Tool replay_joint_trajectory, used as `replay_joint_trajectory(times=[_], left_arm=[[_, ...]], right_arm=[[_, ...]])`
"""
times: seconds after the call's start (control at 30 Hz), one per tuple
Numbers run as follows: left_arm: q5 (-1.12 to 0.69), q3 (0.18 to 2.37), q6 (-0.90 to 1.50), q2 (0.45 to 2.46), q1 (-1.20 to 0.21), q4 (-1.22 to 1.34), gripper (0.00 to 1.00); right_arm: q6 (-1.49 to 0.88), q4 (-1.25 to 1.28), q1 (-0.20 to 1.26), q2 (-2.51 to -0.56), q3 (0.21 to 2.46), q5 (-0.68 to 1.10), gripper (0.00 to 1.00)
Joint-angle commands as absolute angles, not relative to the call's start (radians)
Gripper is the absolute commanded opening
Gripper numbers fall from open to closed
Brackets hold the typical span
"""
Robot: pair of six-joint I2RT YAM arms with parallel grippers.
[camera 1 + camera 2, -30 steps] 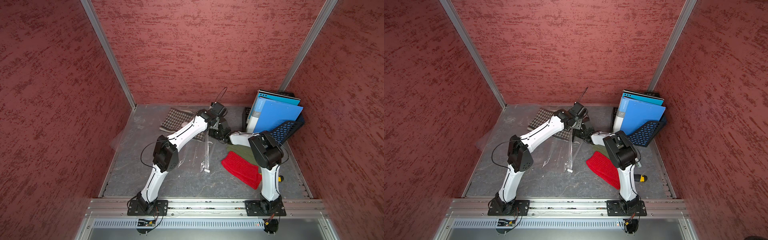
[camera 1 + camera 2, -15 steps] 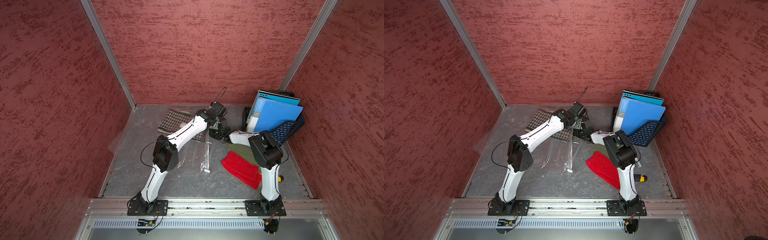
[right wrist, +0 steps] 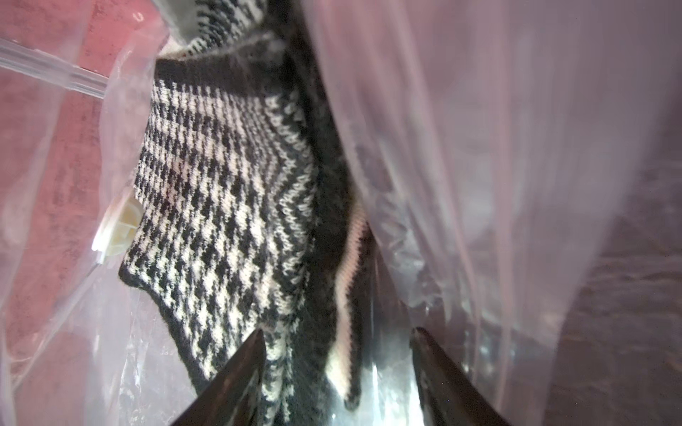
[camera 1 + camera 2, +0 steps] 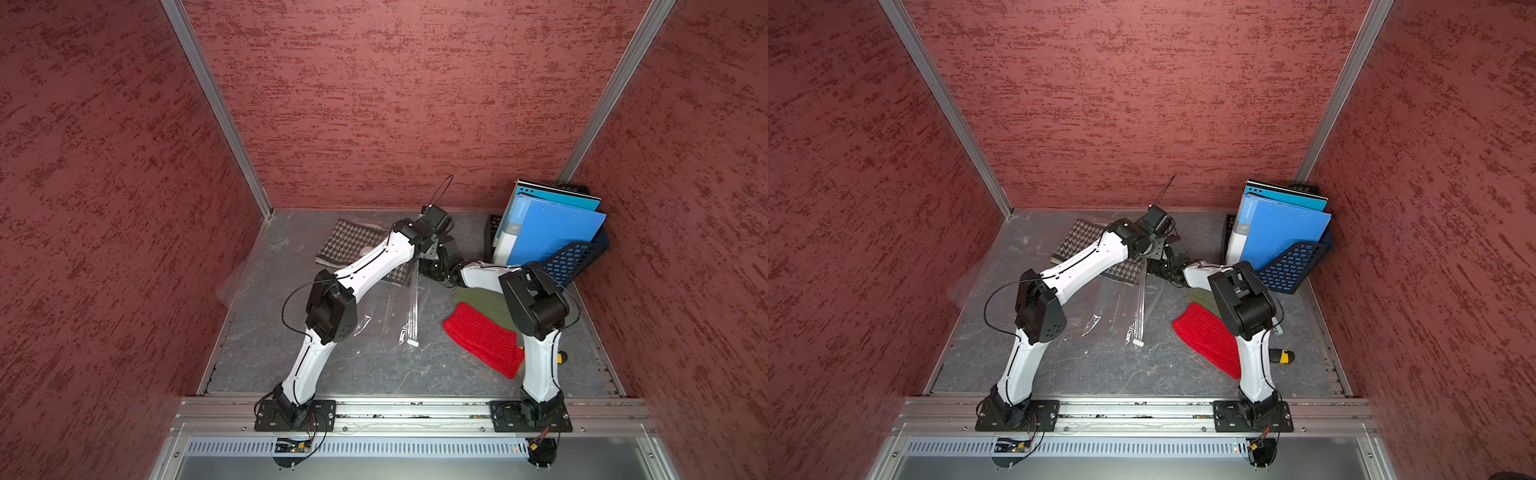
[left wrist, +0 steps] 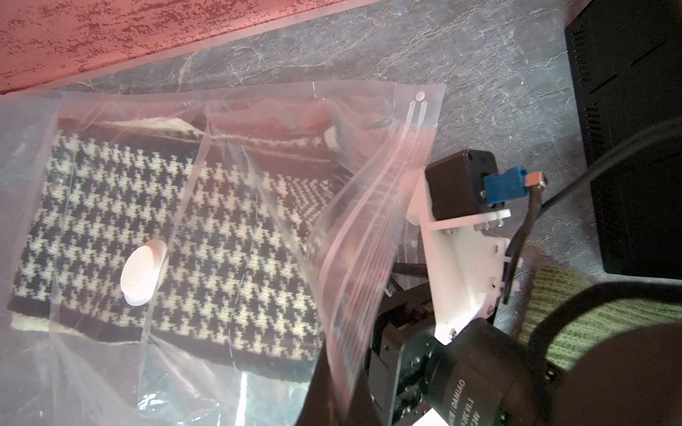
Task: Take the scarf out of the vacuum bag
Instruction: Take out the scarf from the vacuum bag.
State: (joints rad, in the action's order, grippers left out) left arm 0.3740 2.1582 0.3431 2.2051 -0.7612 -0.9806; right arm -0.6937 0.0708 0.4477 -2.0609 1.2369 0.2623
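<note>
Scarf (image 4: 349, 245) is lying flat on the worktop (image 4: 332, 370) near the back wall, upper centre in both top views. It is sitting inside the vacuum bag (image 4: 257, 270), and the left arm is crossing over its lower right part.

Top views are hiding both sets of fingers where the two wrists are meeting at the bag mouth. Left wrist view is filling that in:
- White valve cap (image 5: 144, 274) is sitting over the houndstooth.
- Zip-seal strip (image 5: 369, 221) is lifting off the worktop toward lower centre of frame.
- Right arm's wrist is reaching in beneath the strip.

Right wrist view is looking inside the bag, with the scarf's striped border at frame centre and plastic on both sides.

Left hand (image 4: 427, 249) is pressed together, pinching the bag's zip edge and holding it up. Right hand (image 3: 337, 332) is sitting inside the bag mouth with its fingers (image 3: 240, 376) spread partway at frame bottom. The scarf's edge is lying between them; cannot tell if they are touching the cloth.

The top views are also showing these:
- slider clip (image 4: 412, 343) at the strip's near end
- red knit piece (image 4: 482, 340)
- green knit piece (image 4: 482, 301) under the right arm
- blue folders (image 4: 548, 228) leaning in a blue basket (image 4: 575, 257), upper right
- black-and-yellow tool (image 4: 1281, 355) beside the right arm
</note>
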Motion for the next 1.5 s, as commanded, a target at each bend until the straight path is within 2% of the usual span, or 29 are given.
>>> replay_joint_trajectory(times=[0.0,0.27,0.5,0.63,0.97,1.2,1.47], left_arm=[[0.328,2.138,0.326,2.239,-0.768,-0.951,0.00],[0.322,2.124,0.329,2.244,-0.768,-0.941,0.00],[0.322,2.148,0.325,2.237,-0.773,-0.945,0.00],[0.328,2.146,0.321,2.233,-0.772,-0.948,0.00],[0.334,2.154,0.319,2.227,-0.771,-0.956,0.00],[0.326,2.164,0.319,2.234,-0.771,-0.957,0.00],[0.324,2.185,0.312,2.239,-0.772,-0.964,0.00]], right_arm=[[-0.674,0.085,0.468,-2.007,1.237,0.293,0.63],[-0.642,0.037,0.469,-1.963,1.268,0.300,0.64],[-0.658,0.096,0.468,-2.038,1.300,0.423,0.64],[-0.647,0.078,0.466,-2.070,1.338,0.433,0.64],[-0.622,-0.001,0.463,-2.057,1.320,0.254,0.63],[-0.601,-0.038,0.464,-2.067,1.346,0.234,0.64],[-0.632,0.059,0.463,-2.136,1.360,0.371,0.64]])
